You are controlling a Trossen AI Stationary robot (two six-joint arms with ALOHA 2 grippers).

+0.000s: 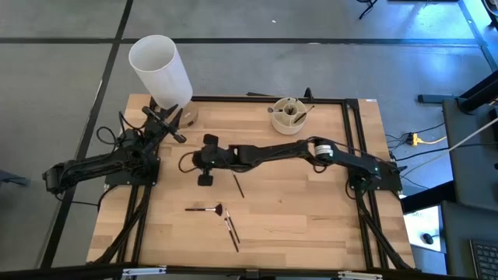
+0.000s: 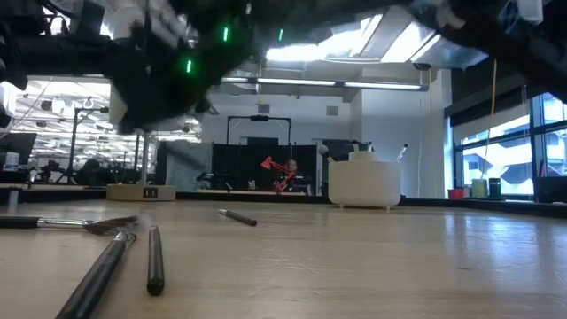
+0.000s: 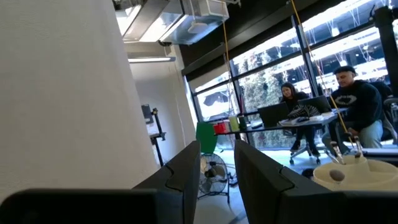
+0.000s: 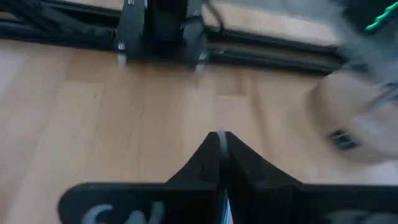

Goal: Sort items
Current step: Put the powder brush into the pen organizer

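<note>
Several thin dark sticks and brushes lie flat on the wooden table: one stick [image 1: 238, 185] [image 2: 237, 217], one brush [image 1: 204, 208] [image 2: 71, 223] and a pair of sticks [image 1: 231, 229] [image 2: 155, 257]. More stand in the round beige cup [image 1: 289, 115] [image 2: 363, 182]. My right gripper [image 1: 201, 159] [image 4: 221, 138] reaches across to the table's left half, above the wood, and is shut with a thin pale strip between its fingers. My left gripper [image 1: 167, 124] [image 3: 217, 171] is open beside the tall white cylinder [image 1: 159, 70] [image 3: 62, 93]. My right gripper holds nothing between its two shut fingers. Only a narrow sliver shows in the wrist view, running along the fingers. The gripper is clear of the table.
The cylinder's beige base [image 2: 142, 190] [image 4: 360, 124] stands at the far left corner, next to the left arm's mount [image 4: 161, 31]. A black frame rail [image 1: 264, 98] runs along the far edge. Bare wood lies on the right half [image 1: 311, 210]. People sit at desks beyond the table [image 3: 354, 99].
</note>
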